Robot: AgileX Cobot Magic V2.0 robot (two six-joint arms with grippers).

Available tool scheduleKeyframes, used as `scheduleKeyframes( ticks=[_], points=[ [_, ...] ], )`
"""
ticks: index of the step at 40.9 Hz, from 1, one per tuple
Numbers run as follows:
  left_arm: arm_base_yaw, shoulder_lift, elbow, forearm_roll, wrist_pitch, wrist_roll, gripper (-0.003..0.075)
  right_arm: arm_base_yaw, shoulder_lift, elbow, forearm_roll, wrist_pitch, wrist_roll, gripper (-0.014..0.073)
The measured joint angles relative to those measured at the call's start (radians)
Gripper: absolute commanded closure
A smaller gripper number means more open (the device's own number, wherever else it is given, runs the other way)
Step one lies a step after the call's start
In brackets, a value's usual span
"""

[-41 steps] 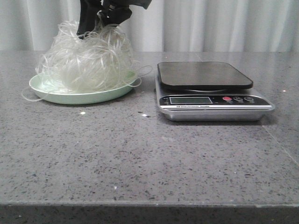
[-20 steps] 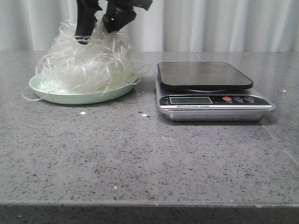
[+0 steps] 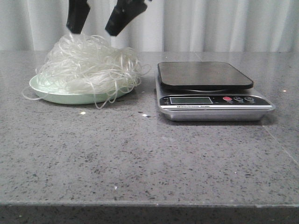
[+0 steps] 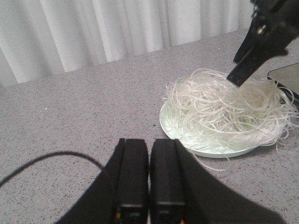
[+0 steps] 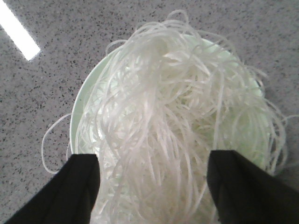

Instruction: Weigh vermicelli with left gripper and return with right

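Observation:
The vermicelli is a whitish tangle heaped on the pale green plate at the back left of the table. My right gripper hangs open just above the heap, with its fingertips at the top strands and holding nothing. In the right wrist view the vermicelli fills the plate between the open right gripper. My left gripper is shut and empty, low over the table, short of the plate and the vermicelli. It is out of the front view.
A silver kitchen scale with a bare dark platform stands right of the plate, and its corner shows in the left wrist view. Loose strands hang over the plate's rim. A white curtain backs the table. A black cable lies near the left gripper.
My right gripper has opened and risen off the vermicelli. The heap has dropped and spread lower on the plate.

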Motion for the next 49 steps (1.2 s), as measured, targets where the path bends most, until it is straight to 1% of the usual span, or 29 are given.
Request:
scheduleKeyframes(
  ticks=[10, 13, 16, 18, 20, 24, 26, 39, 44, 49],
  points=[
    [0.000, 0.000, 0.000, 0.000, 0.000, 0.000, 0.0583, -0.079, -0.083, 0.000, 0.000, 0.036, 0.000, 0.0018],
    [0.000, 0.000, 0.000, 0.000, 0.000, 0.000, 0.0583, -0.107, -0.100, 0.000, 0.000, 0.039, 0.000, 0.0047],
    [0.000, 0.000, 0.000, 0.000, 0.000, 0.000, 0.0583, -0.136, -0.111, 0.000, 0.000, 0.041, 0.000, 0.0129],
    [0.000, 0.000, 0.000, 0.000, 0.000, 0.000, 0.0583, -0.155, -0.117, 0.000, 0.000, 0.043, 0.000, 0.0209],
    [0.000, 0.000, 0.000, 0.000, 0.000, 0.000, 0.0583, -0.173, -0.119, 0.000, 0.000, 0.052, 0.000, 0.0309],
    [0.000, 0.000, 0.000, 0.000, 0.000, 0.000, 0.0583, -0.207, -0.119, 0.000, 0.000, 0.078, 0.000, 0.0456],
    [0.000, 0.000, 0.000, 0.000, 0.000, 0.000, 0.0583, -0.224, -0.119, 0.000, 0.000, 0.089, 0.000, 0.0436],
    [0.000, 0.000, 0.000, 0.000, -0.002, 0.000, 0.0583, -0.289, -0.127, 0.000, -0.009, 0.098, 0.000, 0.0443],
    [0.000, 0.000, 0.000, 0.000, -0.005, 0.000, 0.0583, -0.293, -0.152, 0.005, -0.029, 0.032, 0.000, 0.0443],
    [0.000, 0.000, 0.000, 0.000, -0.006, 0.000, 0.0583, -0.293, -0.195, 0.059, -0.041, -0.082, 0.000, 0.0443]
  ],
)
